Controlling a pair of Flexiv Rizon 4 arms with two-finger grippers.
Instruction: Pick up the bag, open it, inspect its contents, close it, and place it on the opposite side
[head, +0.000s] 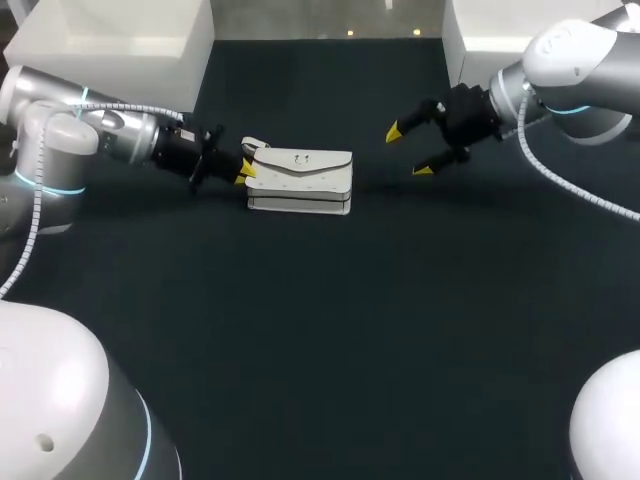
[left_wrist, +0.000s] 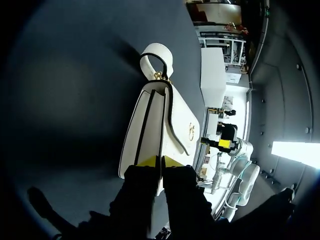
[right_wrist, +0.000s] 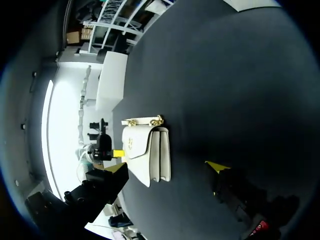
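On table (head: 300, 350): white bag (head: 300, 180), flap closed | left pincer (head: 246, 172) grips it | right pincer (head: 407, 152) wide

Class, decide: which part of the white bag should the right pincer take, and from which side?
Probably the free short end of the bag, approached from the robot's right. The left pincer already pinches the other end, and the open right pincer faces that narrow end.

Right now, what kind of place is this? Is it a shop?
Probably a robot lab, not a shop. A left arm and a right arm reach over a dark table, and the left tool grips a white bag while the right tool hangs open.
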